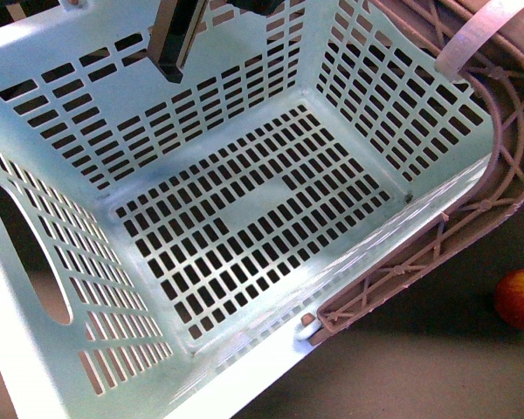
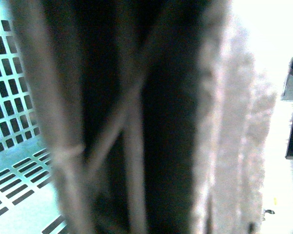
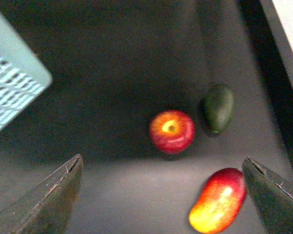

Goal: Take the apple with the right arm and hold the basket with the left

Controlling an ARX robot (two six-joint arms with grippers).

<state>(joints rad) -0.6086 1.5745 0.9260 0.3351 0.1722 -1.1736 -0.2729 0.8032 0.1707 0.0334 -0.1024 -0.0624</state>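
The right claw [image 3: 162, 165] is hanging wide open above the dark worktop [image 3: 112, 58], its two fingertips [image 3: 63, 187] framing the scene from either side with nothing between them. The apple [image 3: 172, 130] is sitting just ahead of that gap, close to its centre line, and is touching neither finger. Its stem dimple and yellow patch are facing up at the wrist camera, so its axis is standing roughly upright and the round sides are presenting evenly to both fingers. To my eye the coming move is asking for a short advance and a drop, with little sideways correction.

A dark green avocado [image 3: 218, 108] is lying just beside the apple on its far side, and a red-and-yellow mango [image 3: 219, 200] is lying near one fingertip; that finger is looking like the one at risk of clipping something.

The basket [image 1: 393, 223] is filling the front view, empty, with the apple well off to its right. The left claw [image 1: 173, 48] is showing at the far wall. Its wrist camera is looking at a blurred brown lattice handle [image 2: 132, 126] pressed close, and I cannot tell whether its grip is closed.
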